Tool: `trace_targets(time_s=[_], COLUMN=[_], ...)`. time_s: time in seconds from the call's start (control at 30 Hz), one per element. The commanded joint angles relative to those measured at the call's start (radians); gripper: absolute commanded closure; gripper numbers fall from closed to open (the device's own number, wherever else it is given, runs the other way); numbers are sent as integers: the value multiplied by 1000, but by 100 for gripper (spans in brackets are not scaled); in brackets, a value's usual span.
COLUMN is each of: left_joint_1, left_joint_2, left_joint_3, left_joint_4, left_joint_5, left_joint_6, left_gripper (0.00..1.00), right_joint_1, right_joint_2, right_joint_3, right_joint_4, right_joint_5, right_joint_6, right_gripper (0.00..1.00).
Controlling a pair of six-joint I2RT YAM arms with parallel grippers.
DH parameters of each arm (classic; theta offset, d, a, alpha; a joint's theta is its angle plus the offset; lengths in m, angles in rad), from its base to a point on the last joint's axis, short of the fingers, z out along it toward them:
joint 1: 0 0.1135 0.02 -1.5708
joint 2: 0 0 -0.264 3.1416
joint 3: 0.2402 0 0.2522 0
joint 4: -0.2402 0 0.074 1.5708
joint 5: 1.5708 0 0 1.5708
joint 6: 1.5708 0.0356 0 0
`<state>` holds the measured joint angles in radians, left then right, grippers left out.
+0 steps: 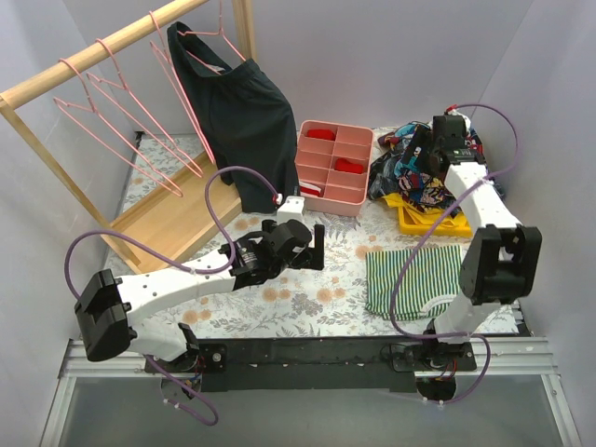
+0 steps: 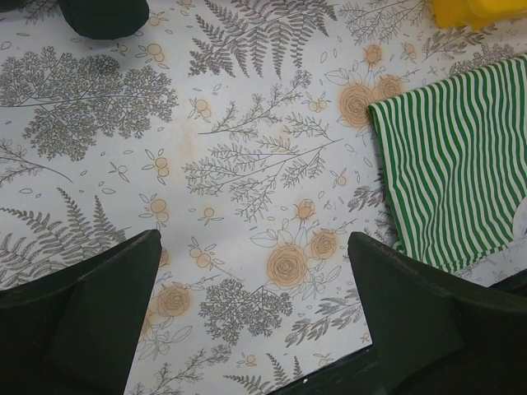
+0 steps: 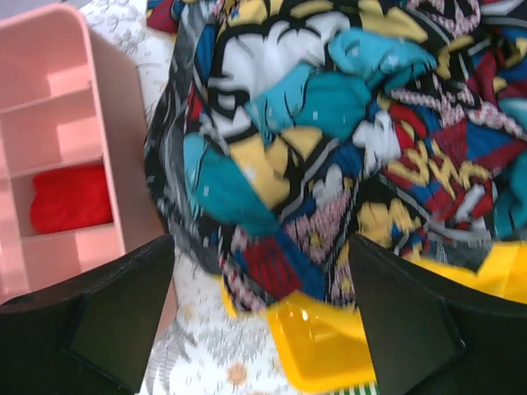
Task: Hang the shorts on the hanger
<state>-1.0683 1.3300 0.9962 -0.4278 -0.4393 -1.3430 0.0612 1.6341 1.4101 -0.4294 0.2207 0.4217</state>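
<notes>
Shorts [image 3: 329,123] lie in a crumpled heap at the far right of the bench [image 1: 307,303]. They are partly draped over a yellow plastic piece [image 3: 329,354] and sit just beside a pink box [image 3: 49,132]. No part of the shorts is on a hanger yet.

The right tool [image 3: 259,247] is positioned directly over the heap with its jaws spread wide, one finger on each side of the cloth. It holds nothing. This posture suits a downward pinch on a raised fold. Whether the fingers already touch the cloth cannot be told.

The hanger [image 1: 98,102] hangs by its hook on a wooden rail [image 1: 93,58] at the far left, well apart from the shorts. It is one of several bare pink ones. A further one on the same rail carries black shorts [image 1: 237,112], so it is taken.

The left tool [image 2: 255,247] hovers near the middle of the bench, jaws open and empty, over bare printed surface. A green striped cloth [image 2: 461,164] lies to its right. From this central position it is judged ready either to receive the shorts or to fetch the hanger.

Judged stage: start of the pick, with the transfer across the bench yet to come. The loose, bunched cloth may lift unevenly or drag the yellow plastic piece.
</notes>
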Motion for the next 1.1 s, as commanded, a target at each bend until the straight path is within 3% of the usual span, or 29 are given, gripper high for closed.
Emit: trace_targets(time_s=[0.0, 0.1, 0.2, 0.27, 0.3, 0.33, 0.43, 0.47, 0.83, 1.07], left_joint_1=[7, 8, 10, 10, 10, 10, 11, 13, 16, 16], left_joint_2=[-71, -97, -101, -101, -106, -107, -118, -133, -252, -328], left_joint_3=[41, 22, 25, 27, 24, 21, 24, 38, 28, 36], left_joint_4=[-71, -62, -72, -83, -85, -83, -80, -78, -16, 38], left_joint_5=[-47, -44, -45, -52, -55, -59, -64, -56, -52, -46], left_joint_6=[-1, -1, -2, -4, -4, -4, -10, -15, -12, 31], left_gripper=[2, 2, 2, 2, 2, 2, 2, 2, 2, 2], right_joint_1=[-26, -29, -29, -29, -29, -27, -29, -29, -11, 164], right_joint_2=[118, 167, 185, 179, 172, 164, 126, 31, -255, -359], right_joint_3=[102, 119, 151, 179, 194, 223, 280, 347, 487, 540], right_joint_4=[110, 135, 123, 94, 81, 55, -9, -35, 32, 35], right_joint_5=[13, -20, -29, -6, 3, 12, 38, 25, -197, -265], right_joint_6=[-49, -44, -41, -32, -31, -29, -24, -21, -14, 29], right_gripper=[9, 19, 37, 77, 91, 98, 99, 99, 99, 99])
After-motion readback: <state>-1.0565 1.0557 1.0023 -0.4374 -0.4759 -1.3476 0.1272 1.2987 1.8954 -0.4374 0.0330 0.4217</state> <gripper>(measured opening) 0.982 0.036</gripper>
